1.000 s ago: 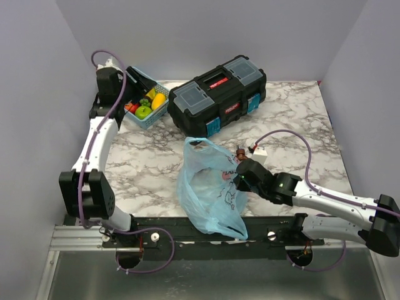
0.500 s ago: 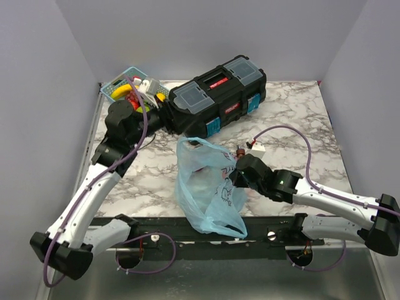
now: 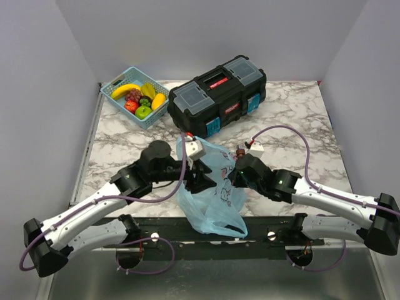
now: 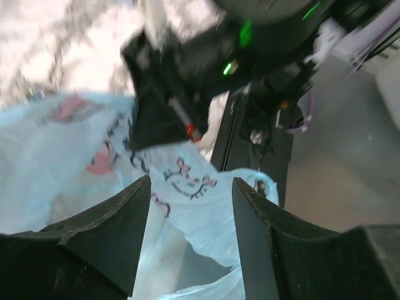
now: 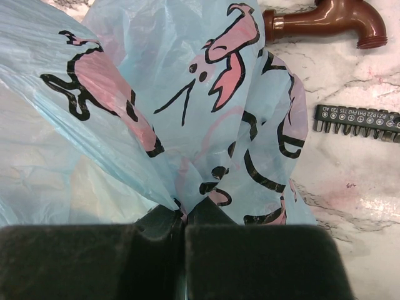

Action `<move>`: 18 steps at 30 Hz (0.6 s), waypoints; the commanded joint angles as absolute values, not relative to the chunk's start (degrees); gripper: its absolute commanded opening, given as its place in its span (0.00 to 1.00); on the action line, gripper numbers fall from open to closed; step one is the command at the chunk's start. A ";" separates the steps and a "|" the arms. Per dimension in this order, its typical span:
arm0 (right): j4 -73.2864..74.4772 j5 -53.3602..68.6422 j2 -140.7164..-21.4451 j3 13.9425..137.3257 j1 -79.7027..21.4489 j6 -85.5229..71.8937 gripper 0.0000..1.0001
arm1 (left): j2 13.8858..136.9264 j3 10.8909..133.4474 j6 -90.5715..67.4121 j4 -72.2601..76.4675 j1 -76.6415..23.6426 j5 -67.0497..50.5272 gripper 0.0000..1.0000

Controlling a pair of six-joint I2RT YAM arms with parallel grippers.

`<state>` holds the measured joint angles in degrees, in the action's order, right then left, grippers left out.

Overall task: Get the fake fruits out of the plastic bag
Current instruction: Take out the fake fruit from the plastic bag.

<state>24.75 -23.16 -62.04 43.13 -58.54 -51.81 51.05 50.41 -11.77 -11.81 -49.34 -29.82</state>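
Count on the white-grey marble-pattern table [image 3: 300,119], itself 1.
Thin translucent light-blue plastic bag [image 3: 209,194] with pink-and-black prints: 1.
Black rigid plastic toolbox [image 3: 215,94]: 1.
Light-blue lattice plastic basket [image 3: 114,79]: 1.
Small glossy fake fruits [image 3: 144,112] in basket: 6 made out. Yellow 2, red 2, green 1, orange 1 (packed close; may be more).
Brown metal tap piece [image 5: 325,19]: 1.
Black strip of screwdriver bits [image 5: 356,122]: 1.
White-and-black robot arms [image 3: 94,209]: 2.

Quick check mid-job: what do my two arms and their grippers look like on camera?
The left arm and right arm have white links with black joint housings; a thin purple cable loops along each. The left gripper and right gripper have chunky matte-black fingers. A green light glows on the right wrist.
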 commanded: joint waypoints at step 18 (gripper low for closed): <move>22.53 -21.71 -61.43 43.73 -58.89 -52.41 0.01 | 72.80 40.57 -27.69 -3.23 -53.78 2.56 0.48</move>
<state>24.16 -22.90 -61.34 43.13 -58.57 -51.86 68.36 38.30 -24.25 -6.42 -53.39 -2.24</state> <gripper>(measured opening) 0.009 0.450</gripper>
